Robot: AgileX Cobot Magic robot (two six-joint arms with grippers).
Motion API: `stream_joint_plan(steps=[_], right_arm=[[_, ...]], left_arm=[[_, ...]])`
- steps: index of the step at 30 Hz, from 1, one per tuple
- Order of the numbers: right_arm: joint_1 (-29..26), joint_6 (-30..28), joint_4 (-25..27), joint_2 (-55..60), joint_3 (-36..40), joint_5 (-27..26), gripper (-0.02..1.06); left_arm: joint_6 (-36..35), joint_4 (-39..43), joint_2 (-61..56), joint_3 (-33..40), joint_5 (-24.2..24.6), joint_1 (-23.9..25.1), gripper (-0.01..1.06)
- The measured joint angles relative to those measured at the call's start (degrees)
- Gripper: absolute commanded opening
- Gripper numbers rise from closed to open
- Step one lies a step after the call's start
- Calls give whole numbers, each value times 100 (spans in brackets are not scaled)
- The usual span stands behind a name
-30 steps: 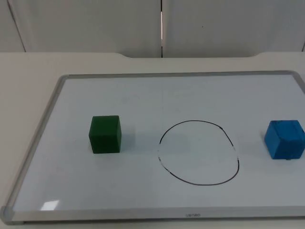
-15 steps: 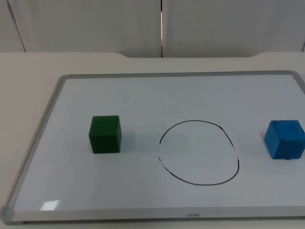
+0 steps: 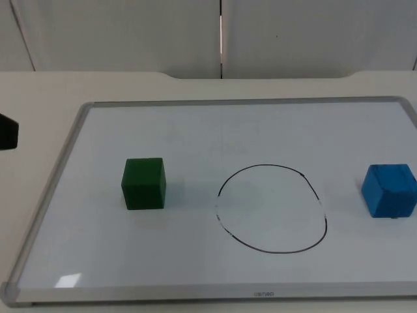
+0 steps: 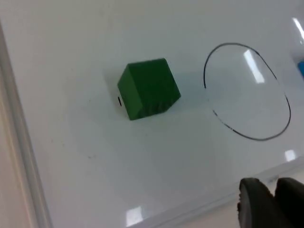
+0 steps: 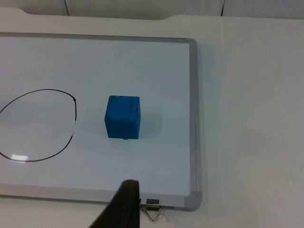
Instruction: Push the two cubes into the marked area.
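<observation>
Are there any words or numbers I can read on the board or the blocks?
One small grey mark on the whiteboard frame's near edge: too small and blurred to read.
Green cube: no writing.
Blue cube: no writing.
The drawn circle is just a black line, with no letters.

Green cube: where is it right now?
In the top view the green cube sits on the whiteboard, left of the drawn circle and outside it, opposite the blue cube.
</observation>
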Motion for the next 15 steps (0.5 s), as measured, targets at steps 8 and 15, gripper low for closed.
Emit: stream_joint_plan(steps=[8,15], right_arm=[[0,0,0,0,0,0,105],[0,0,0,0,0,0,105]], left_arm=[[699,-937,526,0,-316,-15,12],[1067,-1255,1026,0,-1067,-698,10]])
